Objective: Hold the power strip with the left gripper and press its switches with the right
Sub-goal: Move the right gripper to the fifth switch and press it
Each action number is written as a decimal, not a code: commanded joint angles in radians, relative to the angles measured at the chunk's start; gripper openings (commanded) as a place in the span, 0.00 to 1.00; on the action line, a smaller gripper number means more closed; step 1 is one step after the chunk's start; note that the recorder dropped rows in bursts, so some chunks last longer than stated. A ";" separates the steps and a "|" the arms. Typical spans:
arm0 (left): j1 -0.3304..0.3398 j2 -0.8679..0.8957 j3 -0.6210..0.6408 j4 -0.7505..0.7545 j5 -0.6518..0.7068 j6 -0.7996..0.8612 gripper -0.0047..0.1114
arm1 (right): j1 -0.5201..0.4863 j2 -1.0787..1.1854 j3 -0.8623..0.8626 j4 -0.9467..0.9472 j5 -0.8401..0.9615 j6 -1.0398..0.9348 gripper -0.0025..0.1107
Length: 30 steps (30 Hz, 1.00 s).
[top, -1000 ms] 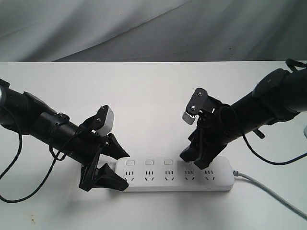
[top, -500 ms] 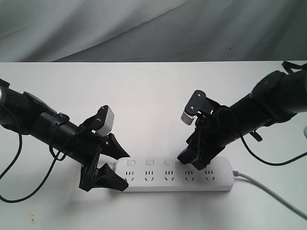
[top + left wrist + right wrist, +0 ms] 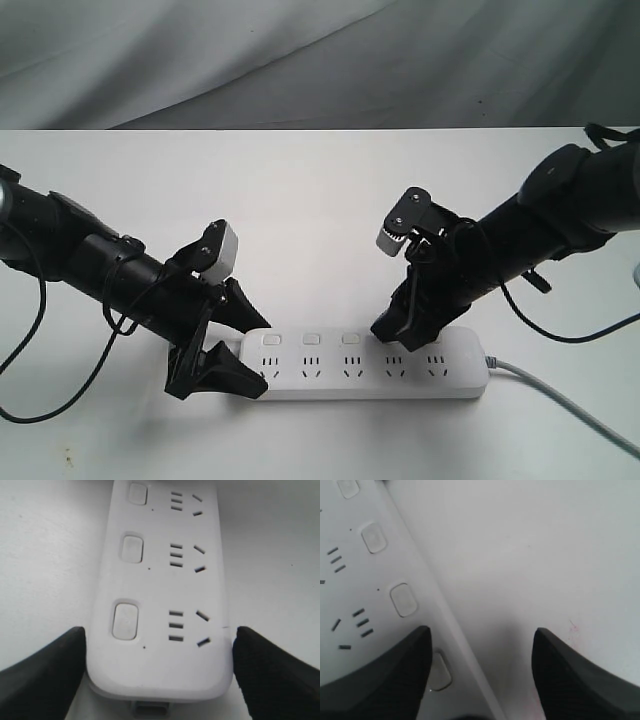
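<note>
The white power strip [image 3: 365, 368] lies flat near the table's front edge, its grey cord [image 3: 560, 400] trailing off to the right. My left gripper [image 3: 243, 350] is shut on its left end, and its black fingers [image 3: 47, 667] press both long sides of the power strip [image 3: 160, 670]. My right gripper [image 3: 403, 338] hangs open over the strip's right part. One finger [image 3: 385, 680] lies over the strip beside a switch [image 3: 440, 671]; the other is above bare table behind it. Three switches [image 3: 311, 339] show between the grippers, and the rest are hidden by the right claw.
The white table [image 3: 320, 200] stretches back to a grey cloth backdrop [image 3: 300, 60]. A loose black cable [image 3: 25, 330] loops down from the left arm at the left edge. A pale object [image 3: 636, 270] peeks in at the right edge.
My right gripper has edged slightly lower over the strip, jaws still wide. The left gripper and the strip have not moved.
</note>
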 commanded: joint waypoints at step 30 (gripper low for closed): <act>-0.005 0.003 -0.004 0.004 0.011 0.005 0.56 | -0.113 -0.224 0.163 0.107 -0.088 -0.173 0.50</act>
